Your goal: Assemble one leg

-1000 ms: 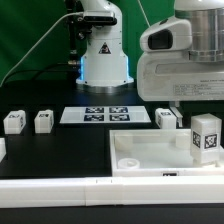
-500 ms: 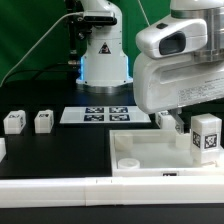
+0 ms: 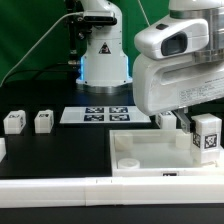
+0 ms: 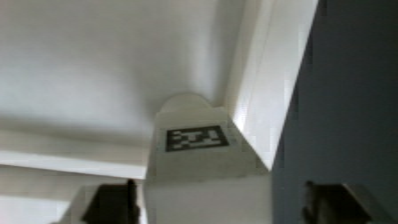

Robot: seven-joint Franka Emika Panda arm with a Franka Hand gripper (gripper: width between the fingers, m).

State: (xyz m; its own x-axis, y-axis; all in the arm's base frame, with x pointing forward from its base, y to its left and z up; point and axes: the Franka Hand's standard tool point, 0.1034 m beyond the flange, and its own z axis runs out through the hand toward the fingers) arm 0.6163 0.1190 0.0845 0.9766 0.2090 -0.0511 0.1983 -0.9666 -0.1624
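**Leg** (image 3: pixel 207 135): stands upright, tag facing out, on the tray's near right corner, close to the counter (image 3: pixel 60 150) edge at the exterior view's right. From where I stand it looks set at a corner socket, which would explain the upright pose. I cannot tell whether it is fully seated.

**End effector** (image 4: pixel 228 200): hangs straight over the leg, spread wide, with one of its dark fingers (image 4: pixel 111 202) on each side of the block. One finger is just beside the leg and the other shows a clear gap, so nothing is gripped. I judge it is lined up this way so the jaws can close on the leg's flat sides.

**Tray** (image 3: pixel 150 152): lies flat, rim up, near the front corner at the exterior view's right, open side up to take legs.

**Second leg** (image 3: pixel 167 119): lying on its side just beyond the tray's far rim, partly hidden by the arm.

**Third leg** (image 3: pixel 43 121), **fourth leg** (image 3: pixel 13 121): lying flat and side by side toward the edge at the exterior view's left, well apart from the tray and probably waiting their turn.

**Marker board** (image 3: pixel 95 114): flat at mid-counter, toward the far edge, before the arm's base (image 3: pixel 103 55).

**Bar** (image 3: pixel 60 186): long and white, lying along the front edge, likely there to fence parts in.
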